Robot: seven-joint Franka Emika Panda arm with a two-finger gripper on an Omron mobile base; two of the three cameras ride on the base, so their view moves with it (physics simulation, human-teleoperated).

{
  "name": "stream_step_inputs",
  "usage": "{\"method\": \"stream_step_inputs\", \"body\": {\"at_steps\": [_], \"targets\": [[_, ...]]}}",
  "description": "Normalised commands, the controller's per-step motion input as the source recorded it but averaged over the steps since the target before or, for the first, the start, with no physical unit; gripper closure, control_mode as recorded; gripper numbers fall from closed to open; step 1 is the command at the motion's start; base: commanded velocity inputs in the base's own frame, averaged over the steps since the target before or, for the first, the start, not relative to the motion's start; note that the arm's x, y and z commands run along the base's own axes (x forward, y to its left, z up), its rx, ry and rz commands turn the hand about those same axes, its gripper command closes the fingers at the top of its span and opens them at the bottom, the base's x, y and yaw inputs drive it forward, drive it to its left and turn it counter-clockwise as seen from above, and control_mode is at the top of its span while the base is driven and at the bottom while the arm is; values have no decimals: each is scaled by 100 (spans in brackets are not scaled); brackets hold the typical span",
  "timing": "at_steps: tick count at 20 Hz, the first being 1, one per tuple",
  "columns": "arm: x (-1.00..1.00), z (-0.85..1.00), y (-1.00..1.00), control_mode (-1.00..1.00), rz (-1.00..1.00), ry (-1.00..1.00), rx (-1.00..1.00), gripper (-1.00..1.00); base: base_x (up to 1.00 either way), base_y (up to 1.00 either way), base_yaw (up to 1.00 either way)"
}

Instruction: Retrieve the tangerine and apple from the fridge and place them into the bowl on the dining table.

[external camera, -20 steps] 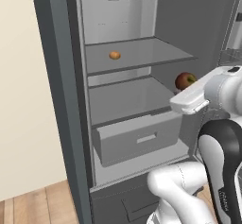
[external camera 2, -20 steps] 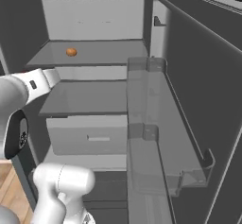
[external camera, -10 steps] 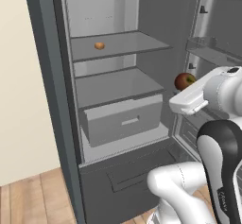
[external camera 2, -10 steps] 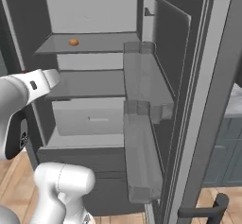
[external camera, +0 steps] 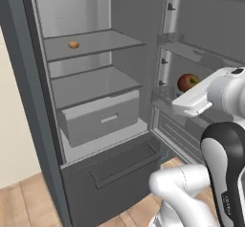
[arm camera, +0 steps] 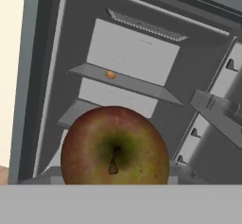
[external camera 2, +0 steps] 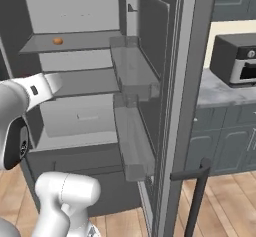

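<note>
My gripper (external camera: 187,90) is shut on the apple (external camera: 188,82), a dark red fruit with a greenish patch, held in front of the open fridge (external camera: 29,101) near its door side. In the hand view the apple (arm camera: 115,146) sits very close to the camera and hides the finger tips. The tangerine (external camera: 73,44) lies small and bright orange on the upper fridge shelf, well to the left of and beyond the gripper; it is also seen as the tangerine (external camera 2: 58,41) and the tangerine (arm camera: 110,74). The bowl and the dining table are out of view.
The fridge door (external camera 2: 175,81) stands open to the right with clear door shelves (external camera 2: 134,73) and a black bar handle (external camera 2: 196,197). A pale drawer (external camera: 98,118) sits under the lower shelf. A grey counter with a dark oven (external camera 2: 235,58) stands right of the door. The floor is wood.
The whole picture has shifted, so the base has drawn back and to the right of the fridge. The apple has kept its place at the hand. The tangerine has stayed on its shelf.
</note>
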Motion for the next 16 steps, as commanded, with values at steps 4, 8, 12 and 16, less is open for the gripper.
{"method": "stream_step_inputs", "body": {"at_steps": [4, 8, 12, 16], "targets": [[0, 0, 0, 100, 0, 0, 0, 100, -45, 40, -48], [0, 0, 0, 100, 0, 0, 0, 100, -58, 61, -47], [0, 0, 0, 100, 0, 0, 0, 100, -78, 83, -43], [0, 0, 0, 100, 0, 0, 0, 100, -63, 100, -36]]}}
